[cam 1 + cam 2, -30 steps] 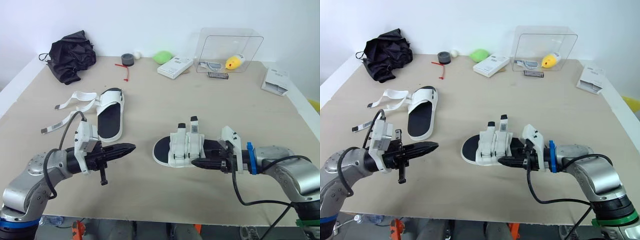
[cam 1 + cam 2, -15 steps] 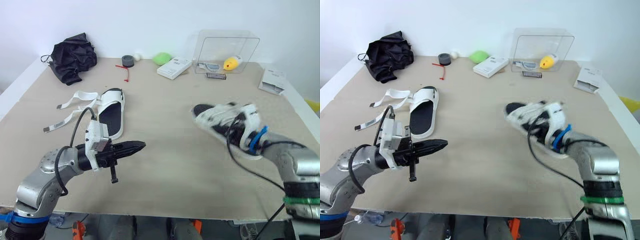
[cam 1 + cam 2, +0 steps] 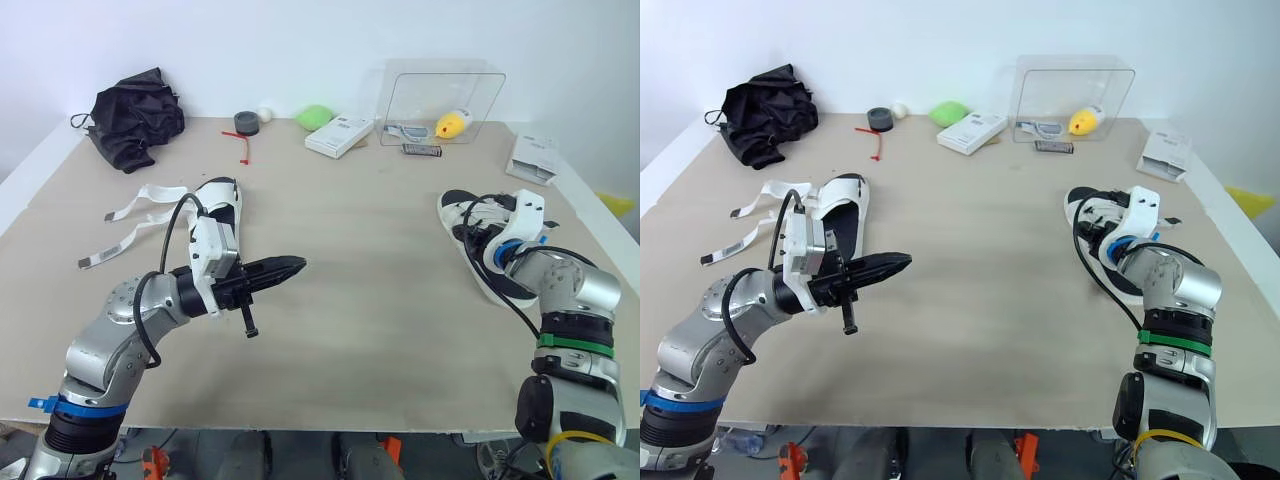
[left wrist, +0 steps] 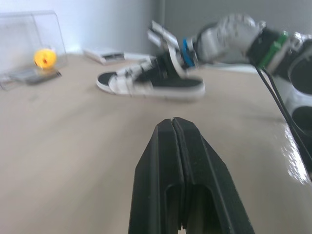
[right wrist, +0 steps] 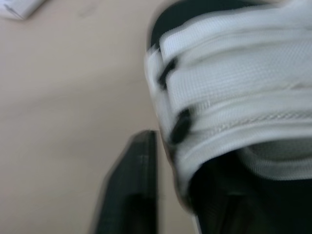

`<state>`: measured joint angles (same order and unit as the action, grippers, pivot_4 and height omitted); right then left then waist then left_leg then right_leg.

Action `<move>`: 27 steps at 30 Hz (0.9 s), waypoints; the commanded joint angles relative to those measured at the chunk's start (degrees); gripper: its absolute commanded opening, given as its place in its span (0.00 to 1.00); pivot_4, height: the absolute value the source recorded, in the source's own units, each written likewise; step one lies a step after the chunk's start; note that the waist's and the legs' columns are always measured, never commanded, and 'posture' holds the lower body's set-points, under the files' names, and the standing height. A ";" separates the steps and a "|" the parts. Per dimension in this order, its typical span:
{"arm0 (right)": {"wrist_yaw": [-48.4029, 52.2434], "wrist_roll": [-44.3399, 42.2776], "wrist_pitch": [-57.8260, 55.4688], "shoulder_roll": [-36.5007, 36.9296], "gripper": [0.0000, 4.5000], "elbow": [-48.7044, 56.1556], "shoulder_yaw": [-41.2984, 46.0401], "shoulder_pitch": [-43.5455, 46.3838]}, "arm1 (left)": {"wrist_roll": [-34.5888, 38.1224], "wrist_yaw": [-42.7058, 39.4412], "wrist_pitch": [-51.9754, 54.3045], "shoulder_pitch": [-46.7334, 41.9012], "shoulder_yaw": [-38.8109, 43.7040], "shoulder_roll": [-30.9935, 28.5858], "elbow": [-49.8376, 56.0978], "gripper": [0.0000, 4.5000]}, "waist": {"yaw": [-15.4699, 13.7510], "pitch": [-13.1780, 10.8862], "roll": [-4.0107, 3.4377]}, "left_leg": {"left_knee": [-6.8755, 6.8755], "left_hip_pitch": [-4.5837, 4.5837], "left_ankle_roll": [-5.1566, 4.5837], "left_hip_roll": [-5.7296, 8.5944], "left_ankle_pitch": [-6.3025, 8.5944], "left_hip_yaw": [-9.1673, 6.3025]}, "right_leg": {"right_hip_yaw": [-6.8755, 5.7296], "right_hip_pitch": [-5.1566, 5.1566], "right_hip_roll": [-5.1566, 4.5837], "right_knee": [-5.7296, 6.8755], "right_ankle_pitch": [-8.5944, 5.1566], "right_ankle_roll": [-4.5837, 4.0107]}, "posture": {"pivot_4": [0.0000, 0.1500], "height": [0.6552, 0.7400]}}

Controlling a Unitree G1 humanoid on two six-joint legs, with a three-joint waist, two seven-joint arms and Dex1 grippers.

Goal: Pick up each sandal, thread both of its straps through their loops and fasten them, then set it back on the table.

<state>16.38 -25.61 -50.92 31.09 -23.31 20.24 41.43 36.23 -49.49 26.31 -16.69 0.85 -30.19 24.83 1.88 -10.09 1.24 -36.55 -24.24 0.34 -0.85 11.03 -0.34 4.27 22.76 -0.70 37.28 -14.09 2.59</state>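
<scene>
The right hand (image 3: 480,232) grips the strapped sandal (image 3: 458,205) by its side: one black finger (image 5: 139,165) lies along the outer edge, the other is tucked under the white straps. This sandal sits low at the right side of the bench (image 3: 370,300); whether its sole touches the surface cannot be told. The left hand (image 3: 295,266) hovers over the bench's left half with its fingers pressed together, holding nothing. Just behind it lies the open sandal (image 3: 222,215), its loose straps (image 3: 140,215) trailing out to the left.
</scene>
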 commanded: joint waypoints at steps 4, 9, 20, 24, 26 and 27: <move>10.75 -0.70 -2.50 7.85 0.70 4.74 -2.65 -3.01 | 0.67 4.79 1.82 -0.03 1.08 0.99 1.39 0.00 | -0.24 0.00 -0.01 | 0.02 -0.09 -0.01 0.00 0.00 -0.03 | -0.01 0.08 0.00 0.00 0.02 -0.05 | 1.00 1.00; 23.25 -3.67 -3.88 17.56 0.70 16.31 -4.25 -11.82 | 3.76 9.86 5.75 0.47 3.88 2.32 1.78 0.00 | -0.53 0.00 -0.04 | 0.05 -0.40 -0.12 0.02 0.07 -0.01 | 0.01 0.39 -0.15 0.00 -0.04 0.01 | 1.00 1.00; 37.77 -16.11 -1.59 19.51 0.71 46.31 -7.46 -20.42 | 4.74 20.65 8.21 0.80 13.71 2.95 -5.17 0.44 | 0.51 -0.06 0.07 | -0.07 -0.17 -0.11 -0.35 0.01 0.06 | 0.10 0.40 0.28 0.05 0.06 0.11 | 1.00 1.00; 34.20 -17.58 0.91 12.98 0.71 48.79 -9.46 -16.77 | 3.81 27.38 11.33 1.03 15.31 3.75 -6.73 0.87 | 0.51 -0.13 0.28 | -0.10 -0.16 0.10 -0.62 -0.23 0.07 | 0.01 0.36 0.51 0.05 0.26 0.01 | 1.00 1.00; 33.01 -17.09 1.95 11.01 0.71 48.41 -10.09 -16.13 | 2.43 30.13 12.89 0.98 14.43 3.87 -6.59 0.98 | 0.35 -0.14 0.30 | -0.10 -0.19 0.11 -0.64 -0.27 0.08 | 0.03 0.37 0.49 0.05 0.31 0.06 | 1.00 1.00; 32.70 -16.69 2.36 10.45 0.71 48.19 -10.63 -16.15 | 1.25 31.39 12.86 0.69 13.76 4.04 -6.72 0.98 | 0.21 -0.14 0.30 | -0.11 -0.23 0.13 -0.63 -0.28 0.08 | 0.03 0.39 0.48 0.05 0.32 0.08 | 1.00 1.00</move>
<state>49.99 -42.40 -50.31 41.62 23.57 8.96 24.21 39.42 -20.52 38.98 -15.45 14.52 -26.09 17.00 2.09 -10.23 1.54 -36.65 -24.53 0.47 -1.45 10.75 -0.26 4.32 23.19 -0.25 37.32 -13.78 2.70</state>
